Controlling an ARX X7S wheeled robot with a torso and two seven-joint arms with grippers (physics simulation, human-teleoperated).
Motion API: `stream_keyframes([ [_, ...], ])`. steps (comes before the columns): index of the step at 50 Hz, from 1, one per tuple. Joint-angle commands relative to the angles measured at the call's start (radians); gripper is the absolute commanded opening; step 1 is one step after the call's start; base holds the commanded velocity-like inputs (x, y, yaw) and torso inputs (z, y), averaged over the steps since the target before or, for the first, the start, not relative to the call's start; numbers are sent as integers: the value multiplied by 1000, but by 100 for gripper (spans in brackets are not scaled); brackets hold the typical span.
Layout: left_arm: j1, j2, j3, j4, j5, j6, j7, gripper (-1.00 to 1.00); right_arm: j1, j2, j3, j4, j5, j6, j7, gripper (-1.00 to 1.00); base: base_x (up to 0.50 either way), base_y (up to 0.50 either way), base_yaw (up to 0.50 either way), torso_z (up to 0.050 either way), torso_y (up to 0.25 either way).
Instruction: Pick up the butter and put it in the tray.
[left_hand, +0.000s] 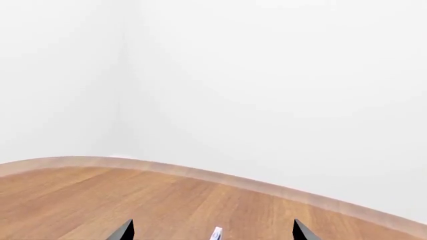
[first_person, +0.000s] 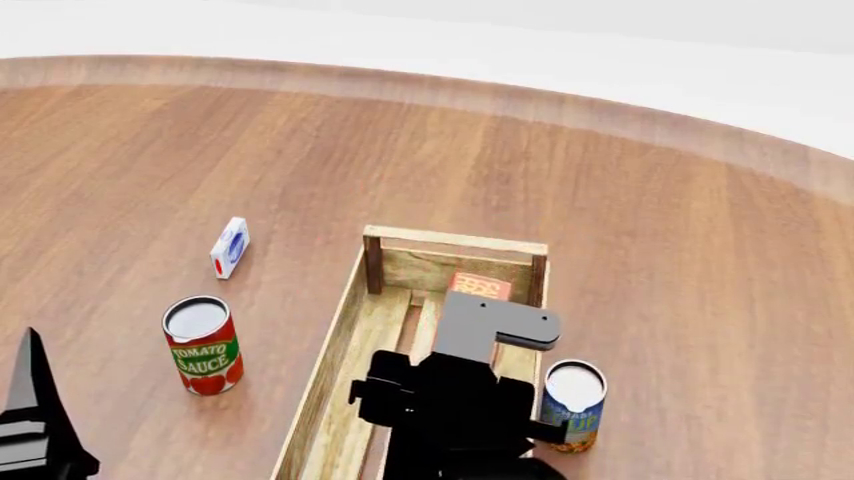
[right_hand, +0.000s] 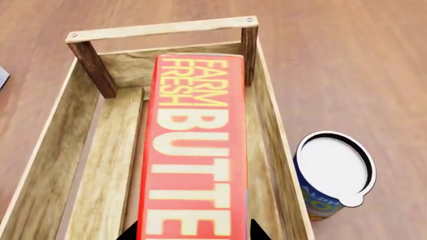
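The butter (right_hand: 197, 150), a red-orange box lettered "FARM FRESH BUTTER", is held lengthwise over the tray (right_hand: 267, 125), a light-wood crate with a slatted bottom and dark corner posts. My right gripper (right_hand: 193, 232) is shut on its near end, one dark finger on each long side. In the head view only the far end of the butter (first_person: 479, 287) shows beyond my right wrist, inside the far end of the tray (first_person: 340, 330). Whether the box touches the slats I cannot tell. My left gripper (left_hand: 213, 231) is open over bare wood, low at the left in the head view.
A tomato sauce can (first_person: 203, 345) stands left of the tray. A blue can (first_person: 574, 405) stands close against the tray's right wall, also in the right wrist view (right_hand: 332, 175). A small white-blue box (first_person: 230, 247) lies farther back. The round table's edge (first_person: 641, 115) curves behind.
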Motion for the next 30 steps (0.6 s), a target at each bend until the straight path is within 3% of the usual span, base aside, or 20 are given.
stream_keyframes([
  [1,6,17,-31,11,-17,18,49,100,21,-22,15,-2,-82,4,-25,-100,0,0,0,0,0],
  [30,3,7,-42,19,-39,13,36,100,52,-22,12,-35,-53,89,-34,-100,0,0,0,0,1],
])
